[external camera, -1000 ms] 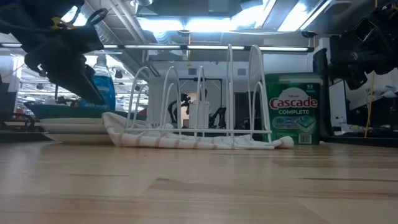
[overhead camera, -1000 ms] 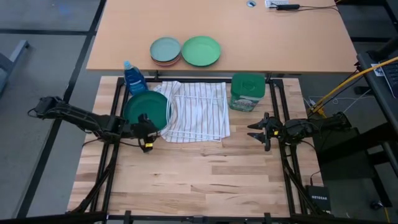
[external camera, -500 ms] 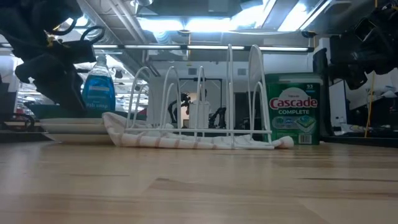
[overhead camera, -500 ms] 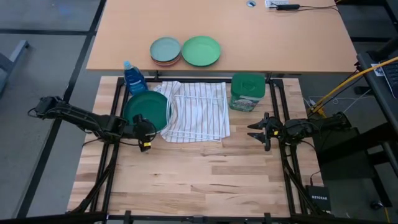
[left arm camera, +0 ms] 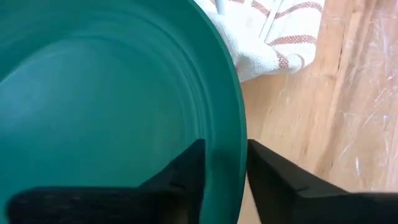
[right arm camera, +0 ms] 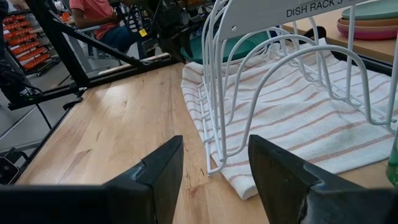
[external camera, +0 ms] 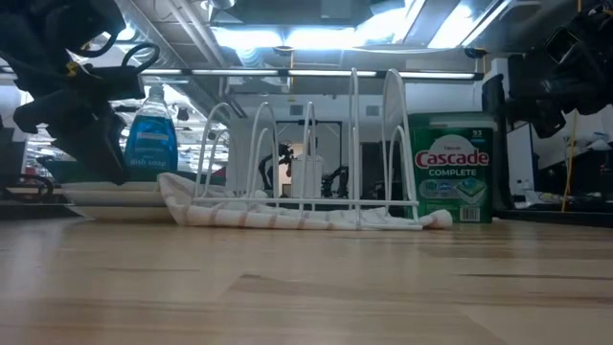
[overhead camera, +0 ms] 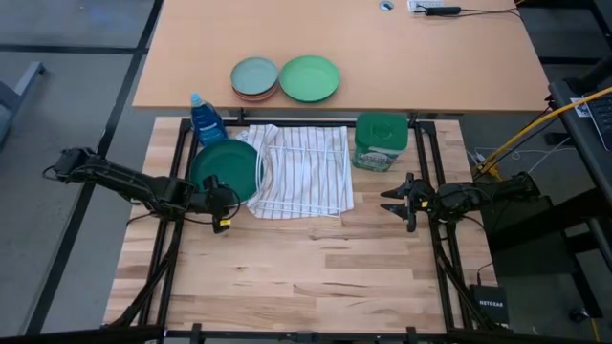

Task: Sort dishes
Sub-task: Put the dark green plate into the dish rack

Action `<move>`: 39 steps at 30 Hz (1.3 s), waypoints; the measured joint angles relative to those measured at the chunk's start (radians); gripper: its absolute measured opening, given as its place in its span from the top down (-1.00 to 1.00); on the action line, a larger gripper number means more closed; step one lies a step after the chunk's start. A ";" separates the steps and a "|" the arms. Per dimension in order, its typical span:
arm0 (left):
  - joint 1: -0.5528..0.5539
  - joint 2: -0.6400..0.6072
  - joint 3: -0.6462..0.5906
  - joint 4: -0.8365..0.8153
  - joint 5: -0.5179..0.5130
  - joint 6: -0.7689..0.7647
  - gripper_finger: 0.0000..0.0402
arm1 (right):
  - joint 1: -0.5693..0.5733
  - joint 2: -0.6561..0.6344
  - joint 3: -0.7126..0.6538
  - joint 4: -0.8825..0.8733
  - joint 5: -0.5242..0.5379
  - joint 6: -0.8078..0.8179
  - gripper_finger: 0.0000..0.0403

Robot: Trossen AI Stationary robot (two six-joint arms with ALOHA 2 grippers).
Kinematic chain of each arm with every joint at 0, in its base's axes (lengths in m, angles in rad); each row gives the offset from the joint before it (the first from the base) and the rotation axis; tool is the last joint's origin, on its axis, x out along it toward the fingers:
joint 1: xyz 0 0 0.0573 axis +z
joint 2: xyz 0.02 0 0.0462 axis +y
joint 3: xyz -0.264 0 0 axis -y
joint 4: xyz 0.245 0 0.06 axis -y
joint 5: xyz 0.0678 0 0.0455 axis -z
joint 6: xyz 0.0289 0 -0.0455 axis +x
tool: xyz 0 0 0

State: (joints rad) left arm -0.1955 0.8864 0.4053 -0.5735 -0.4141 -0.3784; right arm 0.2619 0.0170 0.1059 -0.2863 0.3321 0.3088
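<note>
A dark green plate (overhead camera: 227, 167) lies on top of a stack at the table's left, with white plates (external camera: 113, 196) under it; a dark blue plate does not show. My left gripper (overhead camera: 219, 197) is open at the green plate's near rim. In the left wrist view its two fingers stand either side of that rim (left arm camera: 239, 134). My right gripper (overhead camera: 394, 203) is open and empty at the table's right, near the dish rack (right arm camera: 273, 93). My left gripper has one finger (left arm camera: 186, 171) over the inside of the green plate's near rim and the other (left arm camera: 270, 177) outside it. The fingers come slanting down from the left. The plate lies flat on the stack. I cannot tell whether the fingers touch it.
A white wire dish rack (overhead camera: 304, 162) stands on a striped towel (overhead camera: 316, 196) right of the stack. A blue soap bottle (overhead camera: 207, 119) and a green Cascade tub (overhead camera: 381, 141) stand at the far edge. A paler green plate (overhead camera: 309, 77) and a grey-teal plate (overhead camera: 253, 75) lie on the table beyond.
My left gripper has moved toward the table's left edge and a little down, onto the near rim of the green plate. The plates and my right gripper have kept still.
</note>
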 joint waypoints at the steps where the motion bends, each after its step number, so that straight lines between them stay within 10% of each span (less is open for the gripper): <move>1: 0.000 0.000 0.000 0.001 0.000 0.001 0.65 | 0.000 0.000 0.000 0.000 0.000 0.000 0.08; 6: -0.001 0.000 0.000 0.013 -0.003 -0.013 0.95 | 0.000 0.000 0.000 0.000 0.000 0.000 0.08; 39: 0.000 -0.141 0.413 -0.288 -0.092 -0.328 1.00 | 0.000 0.000 0.000 0.000 -0.001 0.000 0.08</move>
State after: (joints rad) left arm -0.1955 0.7455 0.8187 -0.8615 -0.5057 -0.7065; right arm 0.2618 0.0170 0.1059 -0.2867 0.3315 0.3092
